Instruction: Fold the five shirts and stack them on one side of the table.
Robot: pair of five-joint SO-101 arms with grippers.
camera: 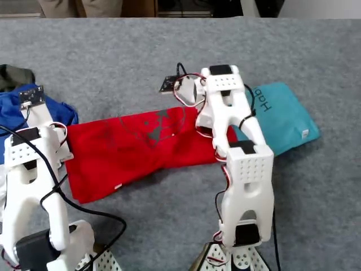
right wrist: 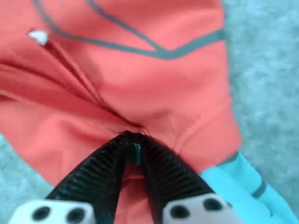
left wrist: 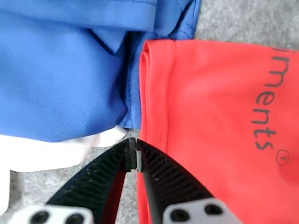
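The left claw (left wrist: 133,158) is clenched, its black ribbed fingers meeting tip to tip on the hemmed end of the red shirt (left wrist: 210,116), with red cloth showing between the fingers behind the tips. Just beside that end, touching it, lies a blue shirt (left wrist: 60,70), and a white garment (left wrist: 42,151) peeks out from under the blue one. The right claw (right wrist: 135,147) is also clenched, pinching a fold of the red shirt near its other end, where the cloth puckers into creases that run away from the fingertips. Close to this claw, a teal shirt (right wrist: 243,191) lies with its edge against the red one. From above, the red shirt is a long folded band stretched across the middle of the grey counter (camera: 113,51), one arm at each end of it. The blue shirt sits rumpled at the left edge, a dark green garment (camera: 14,76) behind it, and the teal shirt lies folded on the right.
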